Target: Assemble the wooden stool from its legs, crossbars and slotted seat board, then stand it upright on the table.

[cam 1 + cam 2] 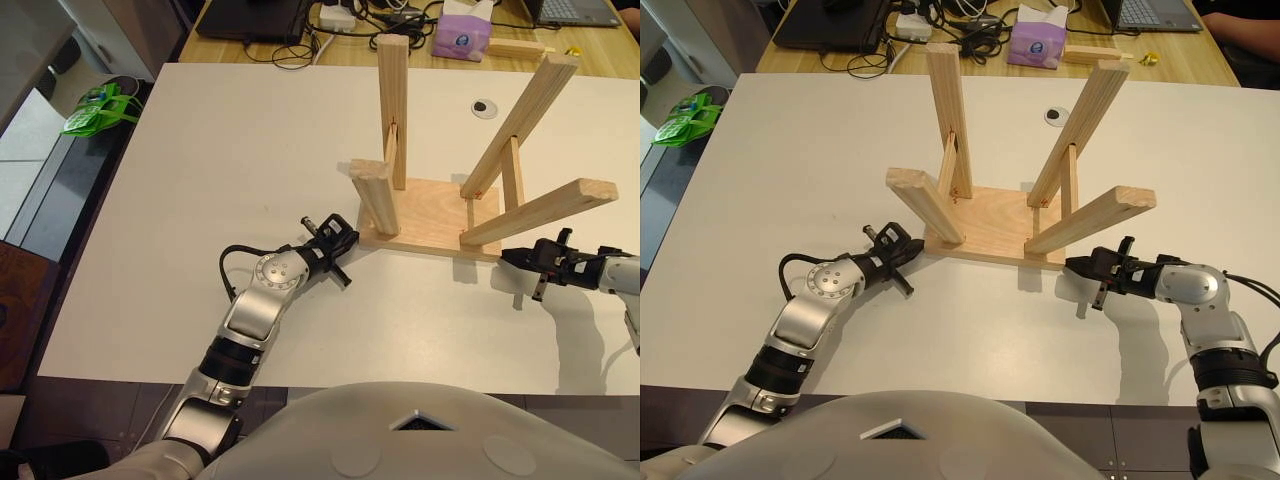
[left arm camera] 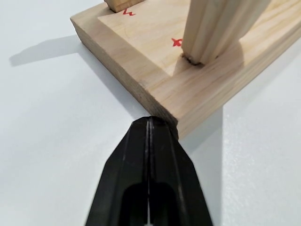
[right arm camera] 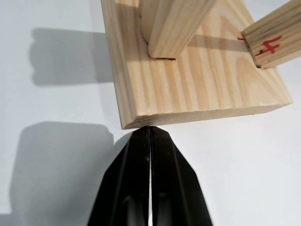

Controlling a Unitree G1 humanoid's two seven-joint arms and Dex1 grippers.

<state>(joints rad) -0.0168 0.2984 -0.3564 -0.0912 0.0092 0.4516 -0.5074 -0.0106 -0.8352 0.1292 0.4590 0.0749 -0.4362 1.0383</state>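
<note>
Left claw (image 2: 149,123) and right claw (image 3: 150,131) both pressed together, tips at seat board's (image 1: 430,215) near corners; white bench (image 1: 200,200), tissue box (image 1: 462,35) behind.

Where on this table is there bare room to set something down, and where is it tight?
Bare: the table left of the seat board, and the near strip between left gripper and right gripper. Crowded: the board's near corners and among the legs.
</note>
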